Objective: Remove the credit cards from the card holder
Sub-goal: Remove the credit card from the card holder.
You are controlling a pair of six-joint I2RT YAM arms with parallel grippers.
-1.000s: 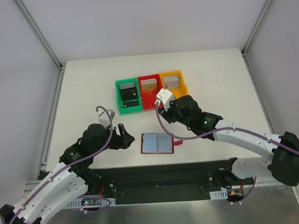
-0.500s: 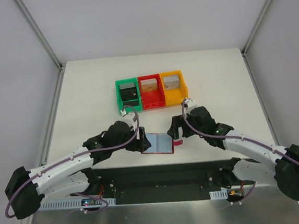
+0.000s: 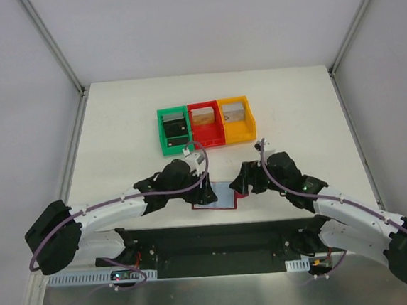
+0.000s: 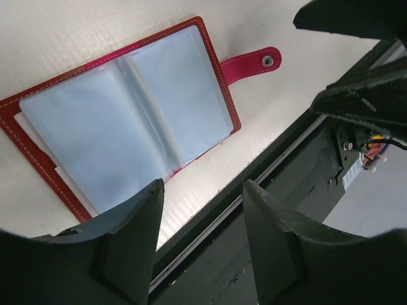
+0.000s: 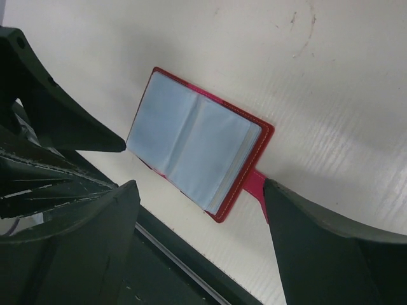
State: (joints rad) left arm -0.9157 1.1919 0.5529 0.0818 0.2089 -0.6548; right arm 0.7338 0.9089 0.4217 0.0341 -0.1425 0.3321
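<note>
The card holder [image 3: 218,195] lies open and flat near the table's front edge. It is red with a snap tab [image 4: 254,63], and pale blue-grey leaves [image 5: 191,143] fill it. No credit cards are visible within those leaves. My left gripper [image 3: 205,191] hovers at the holder's left edge, open, with only the table edge showing between its fingers [image 4: 137,229]. My right gripper [image 3: 243,181] hovers at the holder's right edge by the tab [image 5: 254,184], open wide and holding nothing. In the right wrist view the holder's tab-side corner sits between the right gripper's [image 5: 200,187] fingertips.
Three small bins stand in a row behind the holder: green [image 3: 175,130], red [image 3: 206,124] and orange [image 3: 235,119]. A dark rail [image 3: 218,233] runs along the table's front edge just below the holder. The two grippers face each other closely across the holder.
The left gripper swung in from the left to the holder's left edge and narrowed somewhat. The right gripper came down from the bins to the holder's right edge with its jaws wide.
</note>
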